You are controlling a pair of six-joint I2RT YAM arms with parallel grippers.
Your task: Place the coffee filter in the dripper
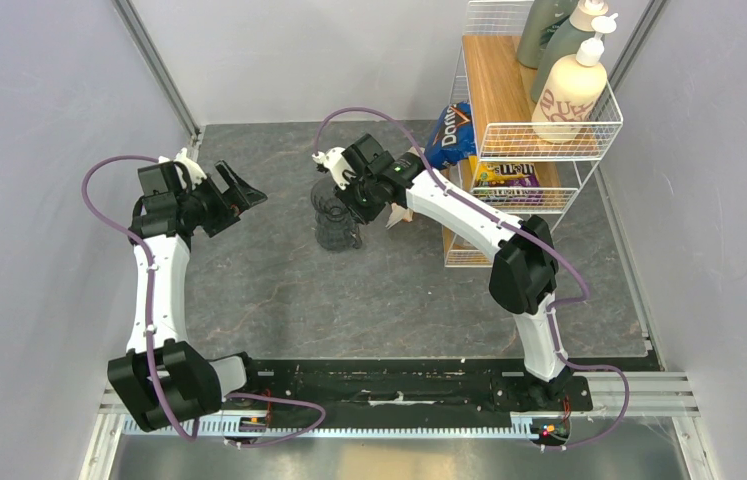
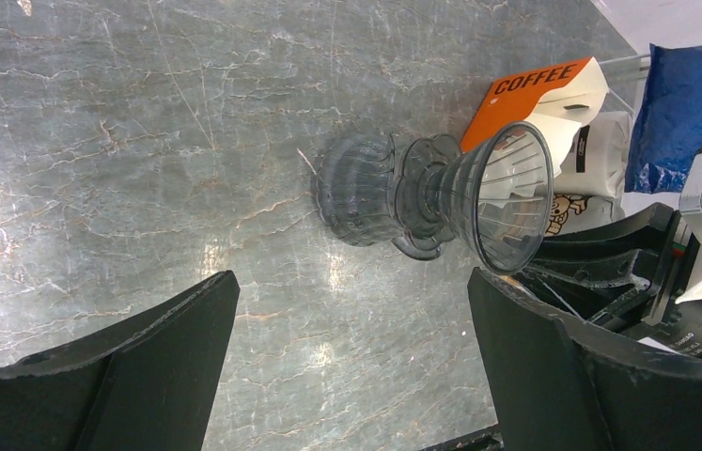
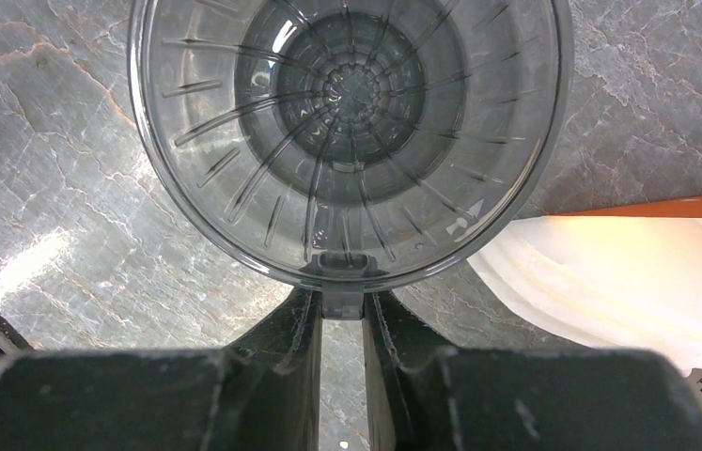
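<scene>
Nearest, both arms are sitting bolted at the near edge of the desk (image 1: 349,300) and leaning toward its far half. Over the left side, the left pincer (image 1: 239,187) is hovering with its jaws spread wide and nothing between them, facing the dripper (image 3: 347,141) from well apart. Further in, the right pincer (image 3: 341,310) is gripping the small handle tab on the dripper's rim, its two fingers (image 3: 281,348) pressing in from either side. The dripper is standing upright in the far half of the desk, about a third of the way across from the left edge, perched on a dark ribbed base (image 2: 356,188). Just beyond its rim, a packet (image 2: 535,85) with an orange COFFEE label and white layered paper is lying on the desk. Past that, toward the far right corner, a wire rack (image 1: 599,135) is standing with a blue chip bag (image 1: 449,135) at its left side and pump bottles (image 1: 569,95) on its top shelf.
</scene>
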